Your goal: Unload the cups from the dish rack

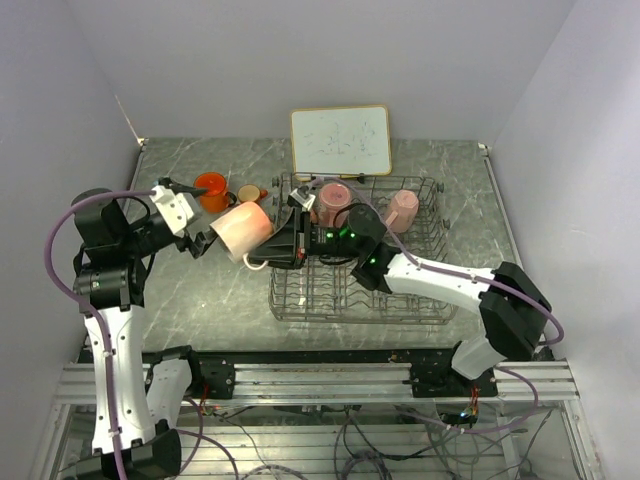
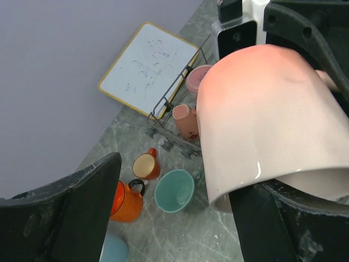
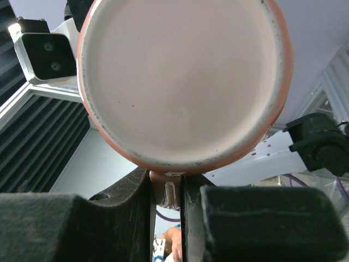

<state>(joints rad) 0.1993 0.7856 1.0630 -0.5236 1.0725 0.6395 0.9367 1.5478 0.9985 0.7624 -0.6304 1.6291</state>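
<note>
Right wrist view alone shows the peach mug (image 3: 180, 82) clamped by its handle (image 3: 165, 199) in the right tool (image 3: 166, 188). Left wrist view: left tool (image 2: 174, 210) spread apart astride the rim of the mug, held in the air just left of the dish rack (image 1: 360, 300). Mint mug (image 2: 174, 190) sits on the worktop (image 2: 163, 240).

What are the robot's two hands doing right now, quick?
Left gripper: open, one finger inside the pink mug, one outside.
Right gripper: shut on that mug's handle.
</note>
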